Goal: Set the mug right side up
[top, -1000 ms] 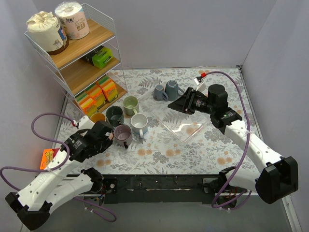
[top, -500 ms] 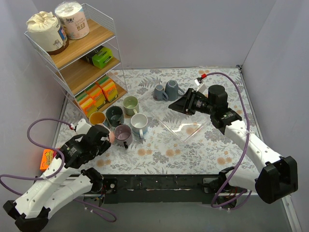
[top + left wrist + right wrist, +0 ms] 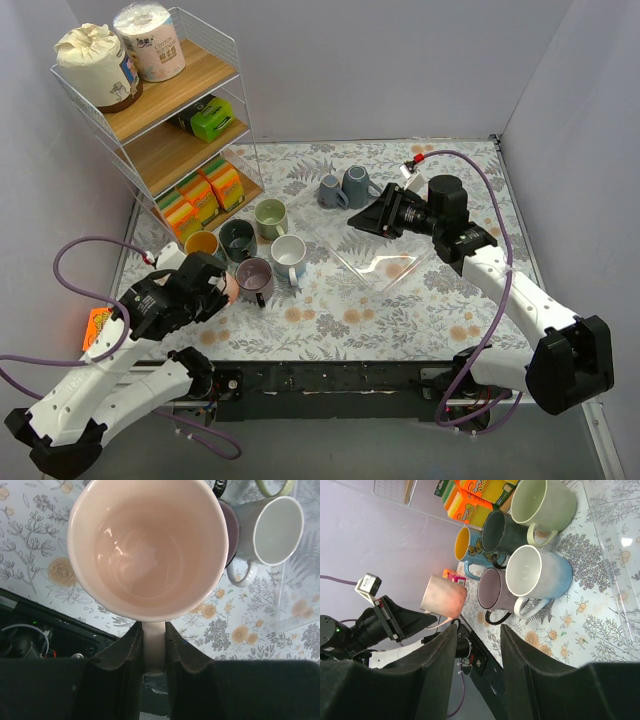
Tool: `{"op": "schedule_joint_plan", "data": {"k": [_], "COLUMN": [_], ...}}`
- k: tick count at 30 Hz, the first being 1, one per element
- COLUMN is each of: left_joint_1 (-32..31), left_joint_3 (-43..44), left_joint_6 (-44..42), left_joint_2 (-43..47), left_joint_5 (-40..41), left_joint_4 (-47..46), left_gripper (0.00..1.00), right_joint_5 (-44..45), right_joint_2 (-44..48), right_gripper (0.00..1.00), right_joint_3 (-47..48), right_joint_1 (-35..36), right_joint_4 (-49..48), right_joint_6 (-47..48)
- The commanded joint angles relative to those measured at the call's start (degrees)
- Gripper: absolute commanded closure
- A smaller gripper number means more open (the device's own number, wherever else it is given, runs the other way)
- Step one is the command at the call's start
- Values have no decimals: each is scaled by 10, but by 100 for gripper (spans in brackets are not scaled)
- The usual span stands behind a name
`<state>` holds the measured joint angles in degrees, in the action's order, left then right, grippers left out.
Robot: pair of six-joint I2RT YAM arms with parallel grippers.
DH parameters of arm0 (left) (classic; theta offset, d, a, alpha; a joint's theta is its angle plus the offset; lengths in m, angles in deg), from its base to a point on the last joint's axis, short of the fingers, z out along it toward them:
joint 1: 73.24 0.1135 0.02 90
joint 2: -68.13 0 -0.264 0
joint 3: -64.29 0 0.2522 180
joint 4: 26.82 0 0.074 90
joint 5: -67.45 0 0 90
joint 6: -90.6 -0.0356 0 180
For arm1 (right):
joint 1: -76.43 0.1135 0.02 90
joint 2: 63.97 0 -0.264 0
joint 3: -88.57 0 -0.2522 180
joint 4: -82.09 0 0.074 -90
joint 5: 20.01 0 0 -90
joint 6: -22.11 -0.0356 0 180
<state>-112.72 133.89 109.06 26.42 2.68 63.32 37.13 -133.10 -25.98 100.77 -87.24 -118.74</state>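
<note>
My left gripper is shut on the handle of a pale pink mug. It holds the mug above the table's near left, next to the purple mug. In the left wrist view the pink mug shows its empty inside to the camera, and its handle is pinched between my left gripper's fingers. In the right wrist view the pink mug hangs tilted, clear of the table. My right gripper is open and empty above the clear tray's far edge, and also shows in its own view.
Upright mugs cluster beside the pink one: purple, white, dark teal, green, yellow-lined. Two blue-grey mugs stand at the back. A clear tray lies mid-table. A wire shelf rack fills the far left.
My left gripper, holding the pink mug, stayed beside the purple mug and turned slightly. The right arm has hardly moved.
</note>
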Motion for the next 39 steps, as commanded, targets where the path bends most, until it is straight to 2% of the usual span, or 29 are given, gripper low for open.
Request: {"op": "schedule_joint_plan", "data": {"k": [1,10,16,24,28,39], "left_joint_1": [2,2,2,-1,-8,-87], "left_joint_3": [-12,-78,-114,-107,-102,-165], "left_joint_6": [41,55,81,90,85,198], "left_joint_2": [8,9,-21,-70,-93,-131], "left_joint_5": [-8,-19,18,57,81,118], "left_joint_4": [25,-28,-76,-115,-99,-90], "left_gripper": [100,100,100,100,100,100], "right_joint_5": [-14,-24,-29,-29,-37,-41], "right_joint_2": [-5,-8,-3,12,13,23], "right_gripper": [53,53,53,53,53,53], "right_joint_3": [4,2,-1,-8,-9,-7], "right_joint_1": [-7,-15,-25,-46,-66,-79], "right_joint_4": [-27,-28,-25,-47,-45,-50], "right_joint_6": [-1,-2,-2,-24,-23,-16]}}
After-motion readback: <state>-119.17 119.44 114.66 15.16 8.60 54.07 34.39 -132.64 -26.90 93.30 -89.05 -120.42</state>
